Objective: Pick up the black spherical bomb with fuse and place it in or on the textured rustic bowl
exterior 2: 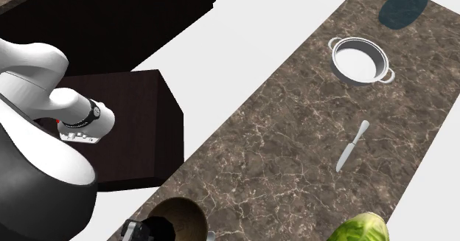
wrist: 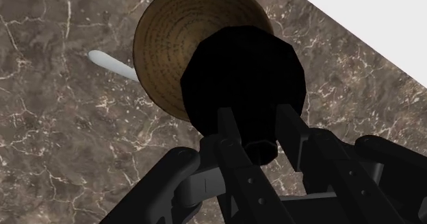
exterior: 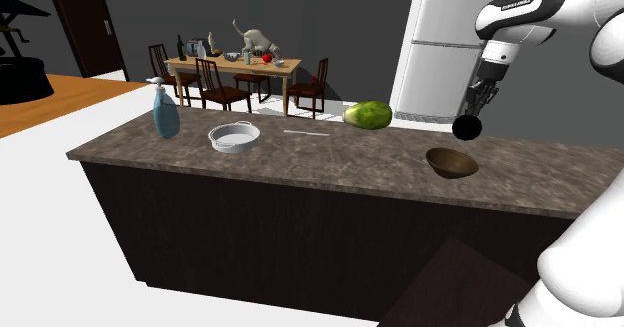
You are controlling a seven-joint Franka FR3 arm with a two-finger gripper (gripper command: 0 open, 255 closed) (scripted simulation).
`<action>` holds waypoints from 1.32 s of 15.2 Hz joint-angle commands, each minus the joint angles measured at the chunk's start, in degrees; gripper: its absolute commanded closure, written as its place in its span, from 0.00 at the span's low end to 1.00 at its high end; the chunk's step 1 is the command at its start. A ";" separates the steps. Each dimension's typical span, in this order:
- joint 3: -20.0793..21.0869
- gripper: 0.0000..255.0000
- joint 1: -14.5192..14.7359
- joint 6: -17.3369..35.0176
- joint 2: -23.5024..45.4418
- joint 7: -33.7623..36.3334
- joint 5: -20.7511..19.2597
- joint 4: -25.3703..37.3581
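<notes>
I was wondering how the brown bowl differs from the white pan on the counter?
The brown bowl is ringed and textured; the white pan is plain. The pan has two side handles, the bowl none. The bowl lies roughly below the black bomb held in the gripper; the pan stands near the blue bottle. Both sit upright and empty on the marbled counter.

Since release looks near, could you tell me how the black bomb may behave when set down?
Being round, the bomb would probably roll, though the curved bowl should catch it. The gripper pinches only its narrow neck, so it may swing.
</notes>
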 commanded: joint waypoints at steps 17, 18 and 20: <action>0.08 1.00 -0.05 12.77 1.69 -1.72 1.19 -11.33; 0.08 1.00 -0.05 12.77 1.70 -1.72 1.20 -11.33; 0.08 1.00 -0.05 12.77 1.70 -1.72 1.20 -11.33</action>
